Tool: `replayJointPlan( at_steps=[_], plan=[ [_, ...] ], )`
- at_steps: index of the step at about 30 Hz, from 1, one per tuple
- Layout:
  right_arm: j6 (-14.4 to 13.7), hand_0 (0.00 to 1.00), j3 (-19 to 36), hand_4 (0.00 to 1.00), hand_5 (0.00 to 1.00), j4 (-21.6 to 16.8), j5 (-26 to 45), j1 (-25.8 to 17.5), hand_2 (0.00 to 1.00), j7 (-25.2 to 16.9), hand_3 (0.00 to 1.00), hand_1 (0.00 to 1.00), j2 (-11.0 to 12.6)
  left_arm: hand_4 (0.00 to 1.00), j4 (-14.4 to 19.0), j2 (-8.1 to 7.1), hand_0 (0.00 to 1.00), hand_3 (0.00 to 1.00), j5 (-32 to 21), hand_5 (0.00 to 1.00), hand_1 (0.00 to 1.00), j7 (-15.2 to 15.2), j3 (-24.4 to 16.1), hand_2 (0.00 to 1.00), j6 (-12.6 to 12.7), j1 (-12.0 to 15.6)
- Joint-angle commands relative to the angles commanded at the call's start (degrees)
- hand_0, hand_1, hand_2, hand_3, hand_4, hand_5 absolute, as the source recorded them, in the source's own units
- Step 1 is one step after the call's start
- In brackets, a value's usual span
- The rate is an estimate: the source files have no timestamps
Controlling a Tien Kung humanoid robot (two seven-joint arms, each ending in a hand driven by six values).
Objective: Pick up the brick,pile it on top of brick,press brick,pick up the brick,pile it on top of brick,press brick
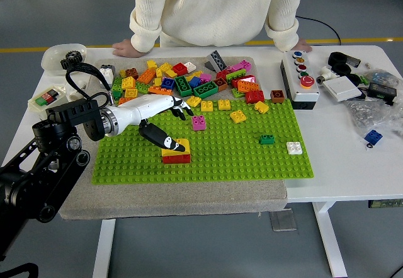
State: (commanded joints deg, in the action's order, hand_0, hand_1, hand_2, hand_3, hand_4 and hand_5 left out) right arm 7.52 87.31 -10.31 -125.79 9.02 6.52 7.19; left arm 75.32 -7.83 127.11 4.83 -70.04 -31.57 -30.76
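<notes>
A yellow brick (181, 146) sits stacked on a red brick (177, 159) on the green baseplate (252, 161), left of its middle. My left hand (174, 125), white with black fingertips, reaches in from the left. Its thumb (165, 141) lies across the yellow brick's left top. The other fingers (181, 109) are stretched out above the plate and hold nothing. The right hand is out of view.
Several loose bricks (182, 79) are heaped at the plate's far edge. A pink brick (198, 123), a small green brick (267, 139) and a white brick (294, 147) stand on the plate. A person leans on the far side, hands (124, 48) on the table. A button box (301, 79) stands at right.
</notes>
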Motion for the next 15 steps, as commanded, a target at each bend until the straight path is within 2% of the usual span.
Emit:
replayJointPlan(
  at_steps=[4,6,15],
  plan=[
    [0.0,0.741,0.1,0.803,0.343,0.0,0.0,0.0,0.713,0.0,0.582,0.650,0.0,0.998,0.5,-0.05,0.932,0.824,1.3,0.306,0.762,0.1,0.9,0.752,1.1,0.7],
    [0.0,0.742,0.1,0.804,0.344,0.0,0.0,0.0,0.713,0.0,0.582,0.648,0.0,0.998,0.4,0.00,0.964,0.845,1.9,0.271,0.782,0.6,1.3,0.775,2.6,1.1],
    [-0.1,0.741,0.2,0.804,0.344,0.0,0.1,0.1,0.713,0.0,0.582,0.649,0.0,0.998,0.1,-0.18,0.977,0.863,2.3,0.276,0.792,2.6,1.9,0.787,6.3,1.5]
  ],
)
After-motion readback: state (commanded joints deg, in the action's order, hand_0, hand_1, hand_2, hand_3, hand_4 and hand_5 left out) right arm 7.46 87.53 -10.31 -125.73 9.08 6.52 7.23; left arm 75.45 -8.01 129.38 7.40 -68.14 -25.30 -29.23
